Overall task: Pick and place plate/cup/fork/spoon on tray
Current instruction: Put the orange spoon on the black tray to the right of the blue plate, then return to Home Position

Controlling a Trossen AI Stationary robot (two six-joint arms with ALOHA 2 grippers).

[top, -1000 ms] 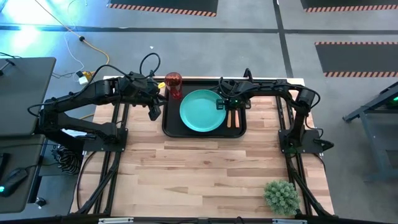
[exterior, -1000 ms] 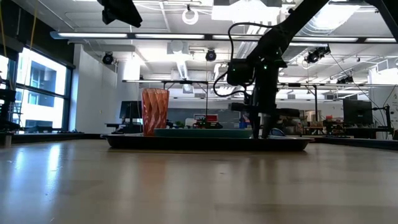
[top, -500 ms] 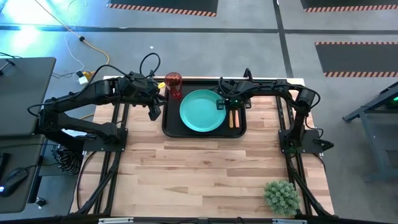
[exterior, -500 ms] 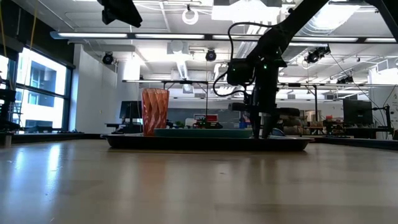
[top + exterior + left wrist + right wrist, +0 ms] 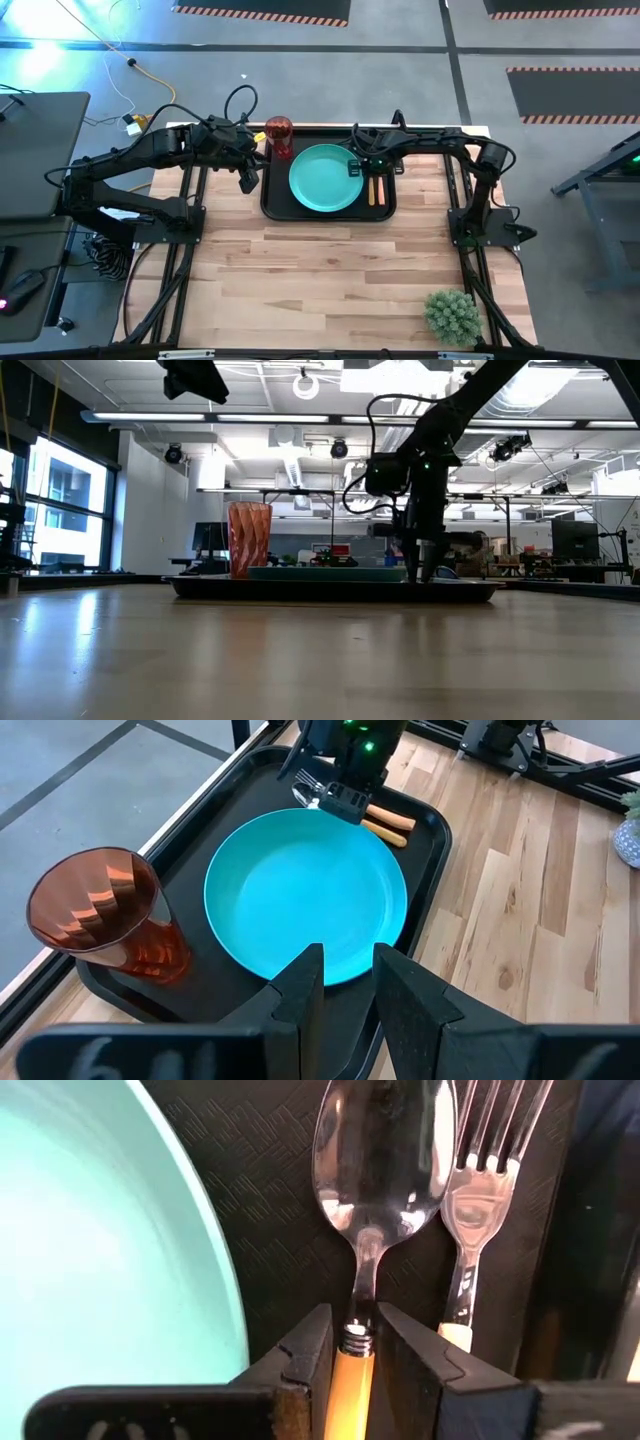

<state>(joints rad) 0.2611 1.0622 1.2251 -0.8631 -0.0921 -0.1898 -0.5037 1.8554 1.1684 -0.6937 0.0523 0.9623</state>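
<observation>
The black tray point(image 5: 272, 197) lies at the table's far middle. The turquoise plate point(image 5: 323, 178) lies flat in it, and the red cup point(image 5: 279, 137) stands upright at its far left corner. The spoon point(image 5: 385, 1140) and the fork point(image 5: 490, 1160) lie side by side on the tray floor, right of the plate. My right gripper point(image 5: 354, 1330) is low over the tray, shut on the spoon. My left gripper point(image 5: 348, 960) hangs just left of the tray, empty, with a narrow gap between its fingers. My right gripper pinches the spoon's orange-tan handle point(image 5: 352, 1365) between its two fingers, just behind the metal neck. The fingers point down from above and lie across the handle. The spoon lies flat on the tray floor, bowl up, beside the fork.
A small green plant point(image 5: 452, 315) stands at the table's near right corner. Bare wooden table point(image 5: 320, 280) spreads in front of the tray. The arms' frames stand along the table's left and right edges.
</observation>
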